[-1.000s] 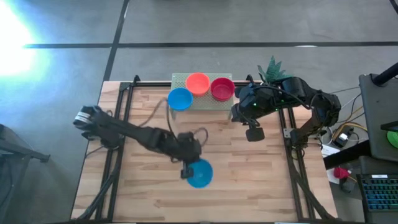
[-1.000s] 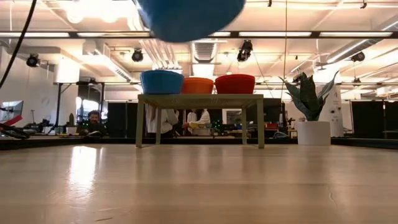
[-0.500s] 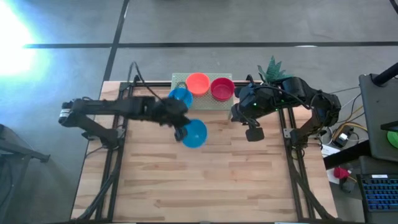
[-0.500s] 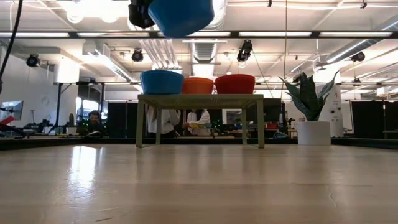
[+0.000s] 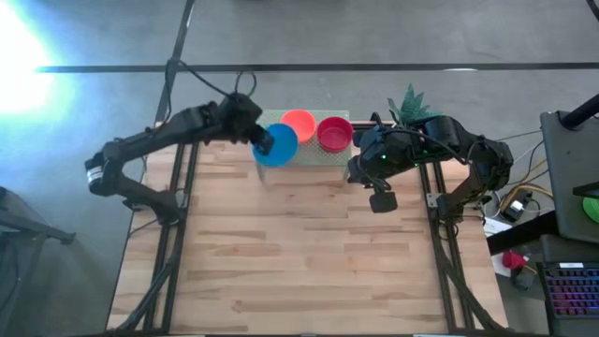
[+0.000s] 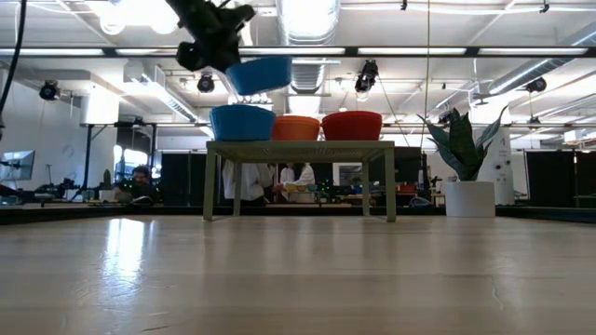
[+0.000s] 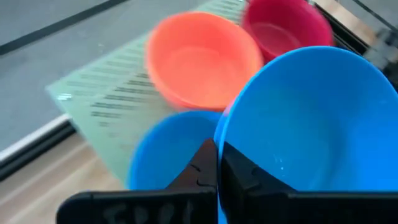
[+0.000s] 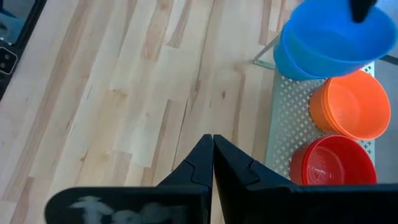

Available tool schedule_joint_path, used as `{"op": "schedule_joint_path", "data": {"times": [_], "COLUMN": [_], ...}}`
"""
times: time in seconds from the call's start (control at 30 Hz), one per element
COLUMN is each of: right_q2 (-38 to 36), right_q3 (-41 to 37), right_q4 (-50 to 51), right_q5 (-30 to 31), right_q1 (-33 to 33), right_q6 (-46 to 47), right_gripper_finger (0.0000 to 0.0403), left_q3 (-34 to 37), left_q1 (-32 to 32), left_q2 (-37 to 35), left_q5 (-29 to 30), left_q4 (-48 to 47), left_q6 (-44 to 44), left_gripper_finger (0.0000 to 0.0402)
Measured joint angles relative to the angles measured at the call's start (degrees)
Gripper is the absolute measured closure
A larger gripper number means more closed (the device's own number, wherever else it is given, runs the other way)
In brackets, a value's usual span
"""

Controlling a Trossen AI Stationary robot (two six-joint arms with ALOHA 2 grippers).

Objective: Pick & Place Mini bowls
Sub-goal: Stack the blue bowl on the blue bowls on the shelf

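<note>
Step in hand: placing. Left tool [image 5: 265, 142] clamped on rim of carried blue bowl [image 5: 278, 145], held just above blue bowl [image 6: 242, 122] on green stand [image 6: 296, 145]; next: lower, nest, release. Right tool [image 8: 211, 163] waiting near stand, fingers together

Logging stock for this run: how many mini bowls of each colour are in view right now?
Blue: 2, one held in the air, one on the stand
Orange: 1
Red: 1
Total: 4
</note>
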State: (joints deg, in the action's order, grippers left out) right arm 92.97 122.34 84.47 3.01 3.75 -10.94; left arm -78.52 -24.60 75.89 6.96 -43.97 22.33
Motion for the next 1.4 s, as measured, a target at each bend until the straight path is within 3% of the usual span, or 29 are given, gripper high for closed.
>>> {"op": "schedule_joint_path", "data": {"times": [0.13, 0.33, 1.4], "right_q2": [0.00, 0.00, 0.00], "right_q3": [0.00, 0.00, 0.00], "right_q4": [0.02, 0.02, 0.12], "right_q5": [0.00, 0.00, 0.01], "right_q1": [0.00, 0.00, 0.00], "right_q6": [-0.04, -0.16, -0.17], "right_gripper_finger": [0.0394, 0.0394, 0.0394], "left_q3": [0.00, 0.02, 0.07], "left_q1": [-5.39, -9.16, -9.46], "left_q2": [-0.01, 0.85, 2.02], "left_q5": [-3.09, -3.17, -3.34], "left_q4": [-0.49, -3.09, -7.93], "left_q6": [-1.43, -1.49, -5.74], "left_gripper_finger": [0.0401, 0.0401, 0.0393]}}
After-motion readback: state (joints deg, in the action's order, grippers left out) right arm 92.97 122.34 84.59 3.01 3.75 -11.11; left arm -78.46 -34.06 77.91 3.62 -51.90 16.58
